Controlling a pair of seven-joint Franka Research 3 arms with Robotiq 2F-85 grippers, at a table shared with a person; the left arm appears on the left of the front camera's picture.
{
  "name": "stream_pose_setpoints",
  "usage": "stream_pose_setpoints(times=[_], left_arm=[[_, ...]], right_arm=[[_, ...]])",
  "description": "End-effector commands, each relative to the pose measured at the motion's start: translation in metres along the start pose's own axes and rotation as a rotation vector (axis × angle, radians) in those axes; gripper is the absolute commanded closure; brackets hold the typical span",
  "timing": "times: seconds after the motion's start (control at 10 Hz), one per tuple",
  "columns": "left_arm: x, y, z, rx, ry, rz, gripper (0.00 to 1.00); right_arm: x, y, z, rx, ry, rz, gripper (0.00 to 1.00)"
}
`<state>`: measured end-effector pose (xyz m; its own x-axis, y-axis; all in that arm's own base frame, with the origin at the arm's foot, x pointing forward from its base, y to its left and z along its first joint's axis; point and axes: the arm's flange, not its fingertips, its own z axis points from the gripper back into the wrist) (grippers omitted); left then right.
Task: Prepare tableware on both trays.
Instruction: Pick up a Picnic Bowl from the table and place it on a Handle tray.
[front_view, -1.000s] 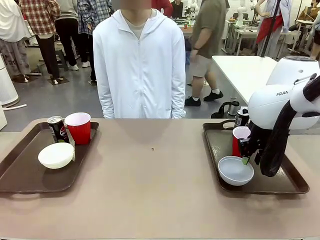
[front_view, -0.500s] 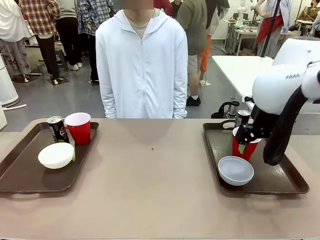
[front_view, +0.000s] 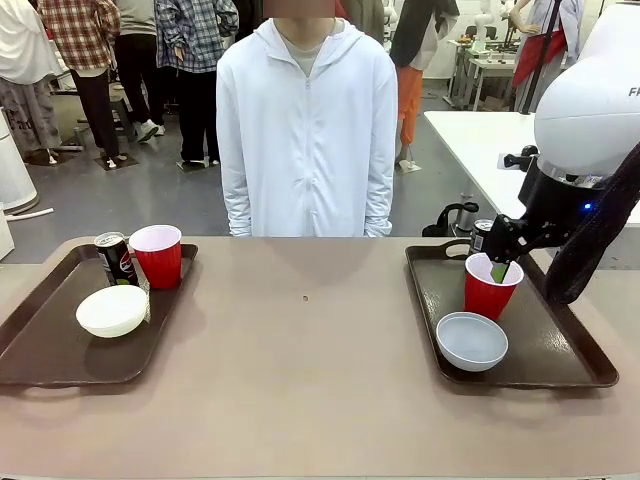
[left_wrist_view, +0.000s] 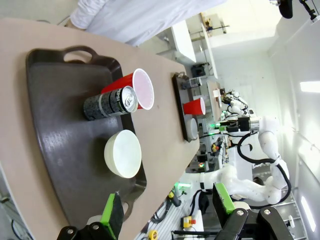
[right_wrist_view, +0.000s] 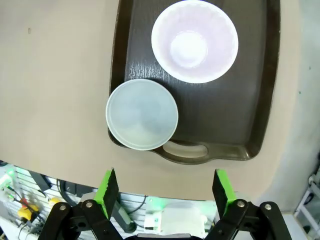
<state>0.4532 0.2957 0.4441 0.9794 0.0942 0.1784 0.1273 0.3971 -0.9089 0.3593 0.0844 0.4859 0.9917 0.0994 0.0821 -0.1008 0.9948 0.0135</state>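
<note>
Across the front view: left tray (front_view: 40, 350) on the surface (front_view: 300, 370) carrying a can (front_view: 116, 259), red cup (front_view: 158, 255) and white bowl (front_view: 112, 310) — right tray (front_view: 560, 350) with cup (front_view: 490, 287), bowl (front_view: 471, 341) and a can (front_view: 482, 236) behind; right hand (front_view: 500, 262) just above that cup's rim. From the left wrist: left hand (left_wrist_view: 167, 210) spread wide, empty, above tray (left_wrist_view: 55, 125), can (left_wrist_view: 110, 103), cup (left_wrist_view: 132, 90), bowl (left_wrist_view: 123, 153). From the right wrist: hand (right_wrist_view: 165, 186) spread, holding nothing — cup (right_wrist_view: 142, 114) and bowl (right_wrist_view: 194, 41) below on tray (right_wrist_view: 250, 90).

Trays (front_view: 45, 345) dark grained plastic, slight sheen; bowls (front_view: 112, 310) smooth glossy white; table (front_view: 300, 380) matt tan.
</note>
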Motion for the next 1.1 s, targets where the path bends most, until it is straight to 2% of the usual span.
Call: stream_pose_setpoints(times=[0.0, 1.0], left_arm=[[-0.0018, -0.0018, -0.0002, 0.008, -0.006, 0.001, 0.05], [-0.0018, -0.0018, -0.0002, 0.008, -0.006, 0.001, 0.05]], right_arm=[[0.0057, -0.0016, -0.0169, 0.001, 0.003, -0.004, 0.02], [0.0047, -0.0007, -0.015, 0.001, 0.019, -0.002, 0.01]])
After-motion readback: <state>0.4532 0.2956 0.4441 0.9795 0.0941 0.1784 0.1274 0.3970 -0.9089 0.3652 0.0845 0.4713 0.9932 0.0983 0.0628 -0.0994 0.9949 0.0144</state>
